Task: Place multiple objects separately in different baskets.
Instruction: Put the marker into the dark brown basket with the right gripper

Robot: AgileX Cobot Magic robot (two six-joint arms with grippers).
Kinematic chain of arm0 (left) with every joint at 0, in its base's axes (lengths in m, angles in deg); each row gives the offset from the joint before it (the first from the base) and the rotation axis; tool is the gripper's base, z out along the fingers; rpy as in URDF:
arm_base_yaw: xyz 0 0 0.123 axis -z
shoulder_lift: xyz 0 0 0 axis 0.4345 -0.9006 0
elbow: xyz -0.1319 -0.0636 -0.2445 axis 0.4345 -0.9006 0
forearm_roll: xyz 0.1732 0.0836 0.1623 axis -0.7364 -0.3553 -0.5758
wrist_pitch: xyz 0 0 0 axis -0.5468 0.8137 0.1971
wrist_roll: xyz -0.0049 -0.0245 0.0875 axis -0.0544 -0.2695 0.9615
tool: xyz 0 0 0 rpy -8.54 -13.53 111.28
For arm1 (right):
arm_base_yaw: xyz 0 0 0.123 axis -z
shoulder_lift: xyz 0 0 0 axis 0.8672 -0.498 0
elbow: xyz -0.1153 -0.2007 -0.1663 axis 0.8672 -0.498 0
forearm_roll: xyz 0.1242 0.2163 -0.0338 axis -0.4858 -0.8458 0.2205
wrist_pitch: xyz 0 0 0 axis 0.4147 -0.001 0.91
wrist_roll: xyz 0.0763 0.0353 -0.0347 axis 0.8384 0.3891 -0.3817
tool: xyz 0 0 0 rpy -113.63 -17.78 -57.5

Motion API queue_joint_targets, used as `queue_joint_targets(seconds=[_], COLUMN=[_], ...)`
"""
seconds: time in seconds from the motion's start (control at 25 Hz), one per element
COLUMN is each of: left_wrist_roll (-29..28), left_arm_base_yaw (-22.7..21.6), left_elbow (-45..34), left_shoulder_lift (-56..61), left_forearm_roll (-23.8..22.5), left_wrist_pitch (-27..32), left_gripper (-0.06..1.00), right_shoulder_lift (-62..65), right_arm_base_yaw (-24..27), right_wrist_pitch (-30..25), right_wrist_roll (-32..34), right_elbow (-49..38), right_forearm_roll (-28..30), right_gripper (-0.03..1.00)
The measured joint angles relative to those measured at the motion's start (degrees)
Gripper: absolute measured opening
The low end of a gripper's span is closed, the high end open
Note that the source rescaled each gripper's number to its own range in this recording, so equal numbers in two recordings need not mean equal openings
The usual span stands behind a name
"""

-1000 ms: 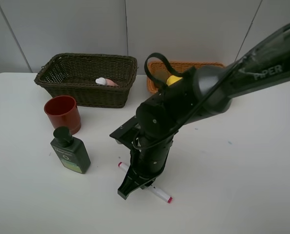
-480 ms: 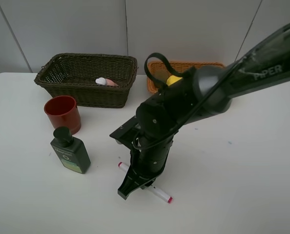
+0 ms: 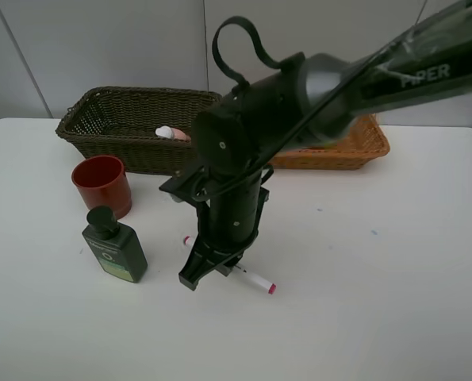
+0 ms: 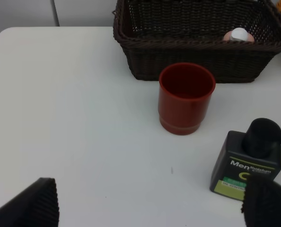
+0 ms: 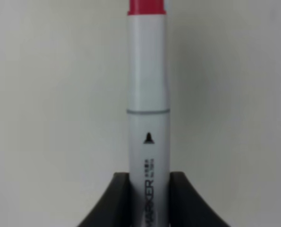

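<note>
Transport is the step in hand: the right pincer (image 5: 149,201) is clenched on the white cylindrical marker with red end caps (image 5: 148,94), its two dark fingers pressing the barrel from either side near its middle, as the right wrist view shows. From the high view the arm reaches across the middle of the worktop (image 3: 394,262), and the marker sits crosswise under it, toward the near edge; whether it is clear of the surface I cannot tell.

The left pincer (image 4: 154,205) is released and grasps nothing, its tips wide apart above the left side of the worktop. Near the left edge stand the red plastic cup (image 3: 101,184) and, just nearer, the dark green squarish pump bottle (image 3: 114,246). Along the far edge sit the deep dark olive-brown wicker basket (image 3: 140,155), toward the far left corner, with the pink bottle (image 3: 170,133) lying inside, and the shallow light orange-tan wicker basket (image 3: 354,147) further right.

Since a bottle lies in the dark basket, the marker probably belongs there too. The next move calls for a lift high enough to clear that tall rim, a carry toward the far left corner that avoids the cup, and a release only once the marker is over the basket's interior
</note>
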Motion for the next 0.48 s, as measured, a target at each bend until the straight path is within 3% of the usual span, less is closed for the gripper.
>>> queue_joint_targets(seconds=[0.28, 0.48], left_wrist_roll=[0.0, 0.0], left_arm_base_yaw=[0.0, 0.0], left_elbow=[0.0, 0.0], left_shoulder_lift=[0.0, 0.0], left_forearm_roll=[0.0, 0.0], left_wrist_pitch=[0.0, 0.0], left_gripper=[1.0, 1.0], right_shoulder_lift=[-0.01, -0.06], right_arm_base_yaw=[0.0, 0.21], right_wrist_pitch=[-2.27, 1.96], right_wrist_roll=[0.0, 0.0], right_elbow=[12.55, 18.72], right_forearm_roll=[4.52, 7.57], right_gripper=[0.0, 0.0])
